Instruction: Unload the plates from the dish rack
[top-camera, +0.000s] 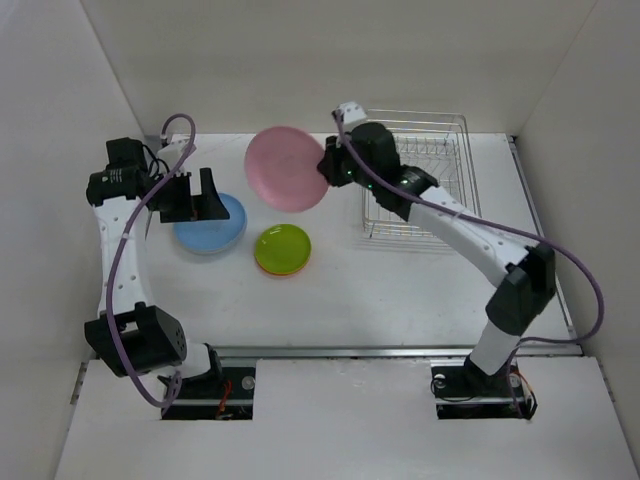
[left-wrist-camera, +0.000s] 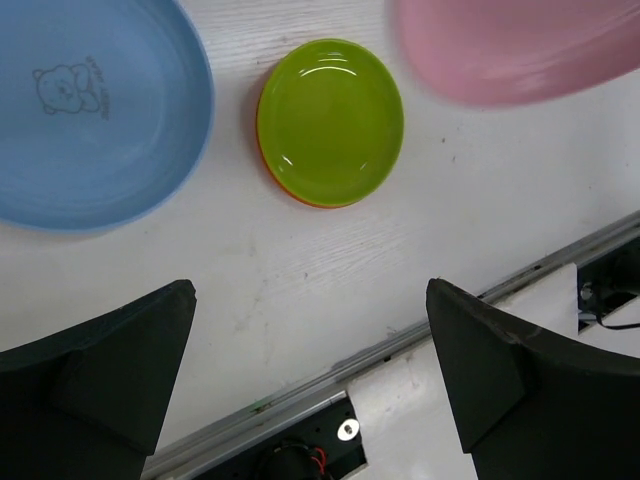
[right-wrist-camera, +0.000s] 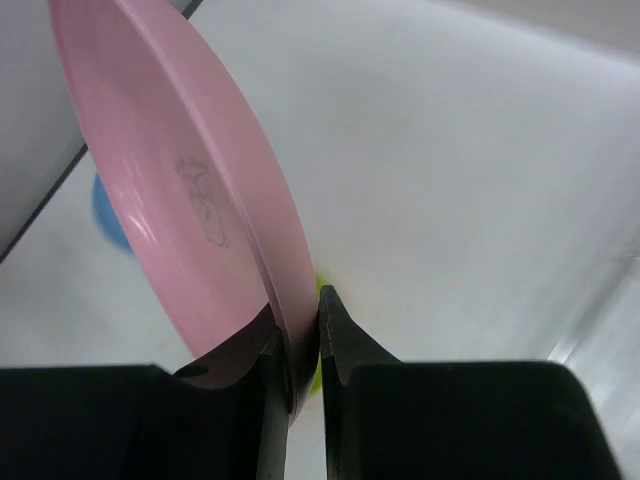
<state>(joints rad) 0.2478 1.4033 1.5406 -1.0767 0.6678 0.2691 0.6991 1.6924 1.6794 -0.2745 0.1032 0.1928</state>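
pink plate (top-camera: 285, 167) clamped in our right gripper (top-camera: 326, 166)

our right gripper pinches the pink plate by its rim, tilted in the air left of the dish rack (top-camera: 432, 150). our left gripper (top-camera: 194, 196) gapes wide over the light blue plate (top-camera: 228, 226), the lime green plate (top-camera: 283, 246) beside it

A white bench (top-camera: 400, 290), faintly grained and lightly scuffed, spreads beneath the left hand (top-camera: 193, 198). Plain white panels close it in: a back wall (top-camera: 300, 60) beyond the hand, a left wall (top-camera: 50, 120) just outboard of it, and a right wall (top-camera: 590, 150) far across. Behind the hand, a metal rail (top-camera: 400, 350) edges the bench. The light is soft and even.
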